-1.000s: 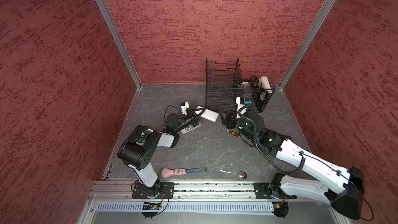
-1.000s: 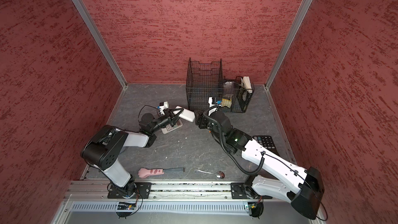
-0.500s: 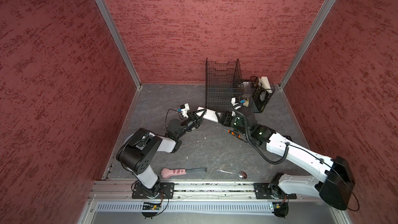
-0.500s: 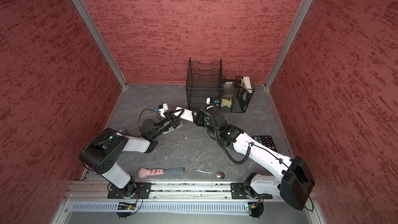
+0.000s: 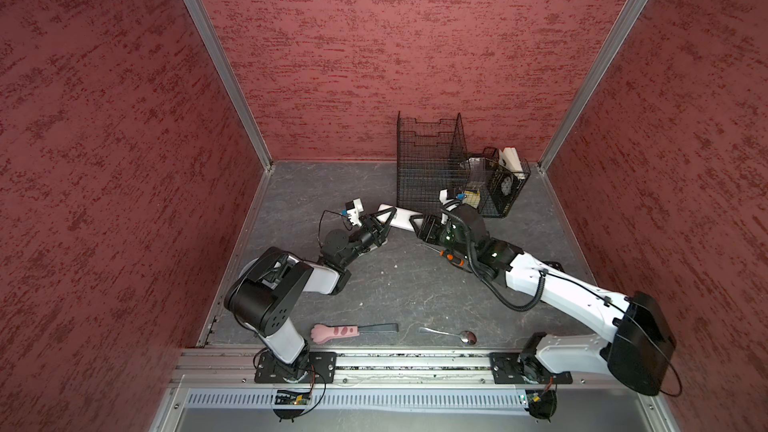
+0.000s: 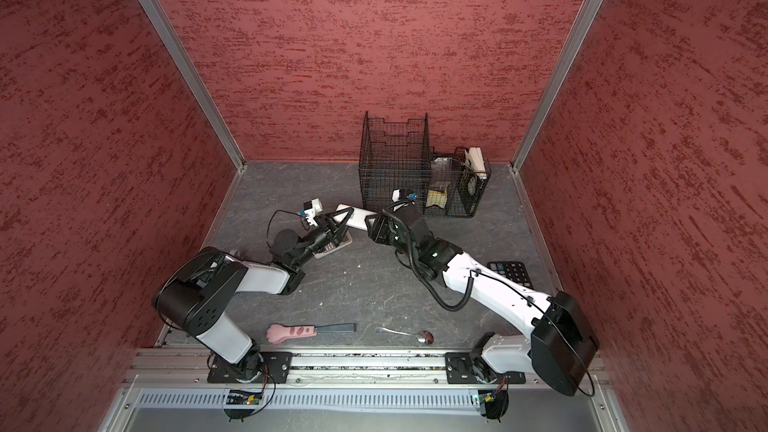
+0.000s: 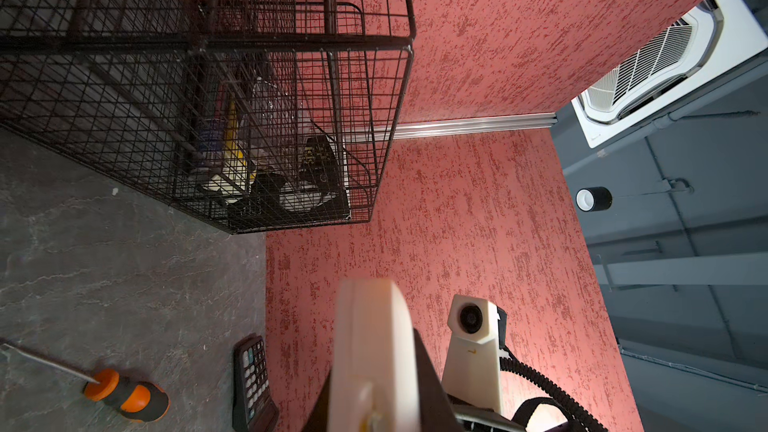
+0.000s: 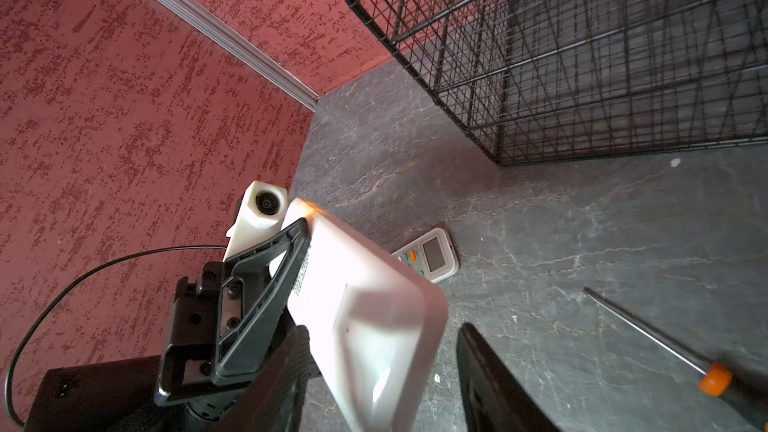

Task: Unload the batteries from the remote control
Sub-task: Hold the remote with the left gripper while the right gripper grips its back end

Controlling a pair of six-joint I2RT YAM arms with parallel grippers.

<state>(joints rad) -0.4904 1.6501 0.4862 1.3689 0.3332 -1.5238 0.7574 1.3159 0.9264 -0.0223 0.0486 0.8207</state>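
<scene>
1. So, wire rack (image 5: 428, 168) and the smaller basket (image 5: 505, 193) sit at the back of the desk (image 5: 395, 284). That leaves the front and middle free as work area, and both arms meet just in front of the rack.
2. White remote (image 5: 402, 218) is up off the desk, bridging btwn the two arms. Prob. lifted so a 2nd grip can get at its far end and the back can be worked on.
3. Left fingers (image 8: 257, 284) are clamped tight on one end of the remote, pinching it across its thin faces. This arm acts as the holder/vise.
4. Right fingers (image 8: 482, 371) straddle the other end but aren't clamped. In the right wrist view a strip of desk shows btwn one finger and the remote, so they're apart w/ the remote in the gap, lined up to close on it.
5. A 2nd, smaller remote w/ a display (image 8: 428, 255) lies flat on the desk under the held one, untouched.
6. Calculator (image 6: 511, 274) and orange-handled screwdriver (image 7: 124, 394) lie near the right arm, unused.
7. Batteries: none visible in any view. Presumably inside the held remote. Can't tell if its cover is on or off.
</scene>
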